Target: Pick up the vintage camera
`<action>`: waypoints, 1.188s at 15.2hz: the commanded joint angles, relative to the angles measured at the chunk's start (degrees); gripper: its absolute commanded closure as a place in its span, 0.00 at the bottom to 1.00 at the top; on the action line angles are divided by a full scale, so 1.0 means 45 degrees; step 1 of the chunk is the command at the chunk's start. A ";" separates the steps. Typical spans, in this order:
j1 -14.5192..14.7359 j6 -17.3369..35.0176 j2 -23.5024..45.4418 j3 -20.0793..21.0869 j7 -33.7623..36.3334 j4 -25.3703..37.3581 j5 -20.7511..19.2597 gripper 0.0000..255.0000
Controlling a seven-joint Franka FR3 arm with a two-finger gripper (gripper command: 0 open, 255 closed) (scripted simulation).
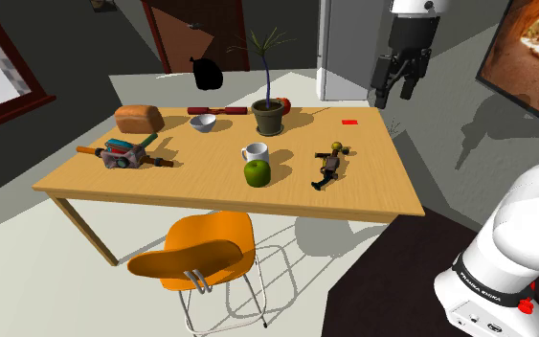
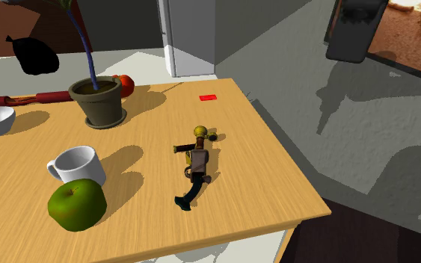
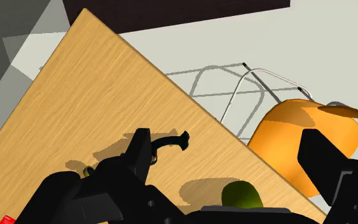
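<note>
Bright overall w/ soft shadows on table [image 2: 268, 161] & wall [image 2: 373, 142].

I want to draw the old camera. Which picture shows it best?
The second exterior view: the vintage camera lies close and whole. The shoulder view shows it far off; the wrist view, a curved part past the claw.

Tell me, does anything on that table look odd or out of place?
Nothing looks spilled or broken. The vintage camera lies flat on the table, a dark curved piece trailing from it. Oddest is a plain black shape beyond the table's far side, showing no detail at all.
</note>
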 commanded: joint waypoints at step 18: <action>-0.1086 0.7256 0.5319 0.0050 0.1401 -0.1860 -0.0602 0.00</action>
